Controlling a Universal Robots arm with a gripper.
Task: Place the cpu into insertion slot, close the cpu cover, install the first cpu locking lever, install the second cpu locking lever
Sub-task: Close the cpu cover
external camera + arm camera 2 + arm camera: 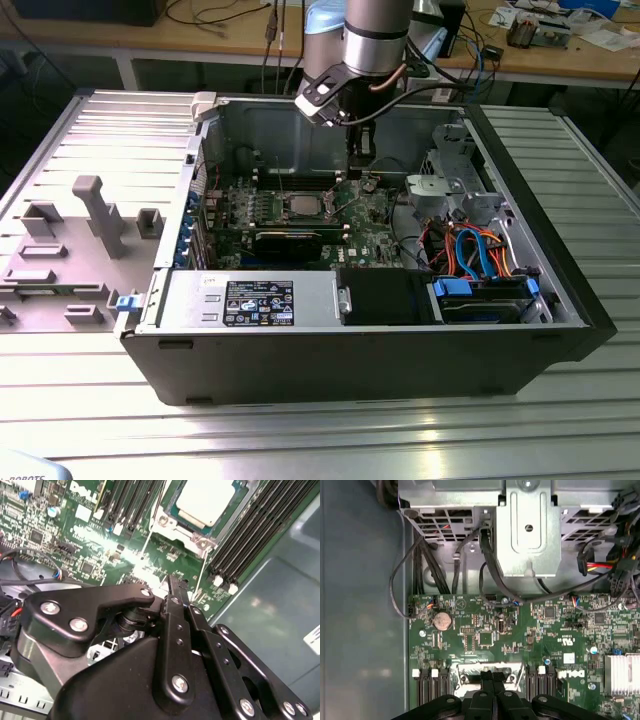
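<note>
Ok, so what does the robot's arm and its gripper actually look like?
The arm is a silver-grey metal cylinder with a pale blue joint cap above and a black ring. A pale bracket sits at the wrist, and black cables loop off beside it. The gripper is matte black, built of flat linkage bars dotted with silver screw heads, ending in slim black fingers.

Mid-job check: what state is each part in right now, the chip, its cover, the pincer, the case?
chip: seated flat, metal top up.
cover: down flat around the chip.
pincer: shut, holding nothing.
computer case: lying on its side, open.
</note>
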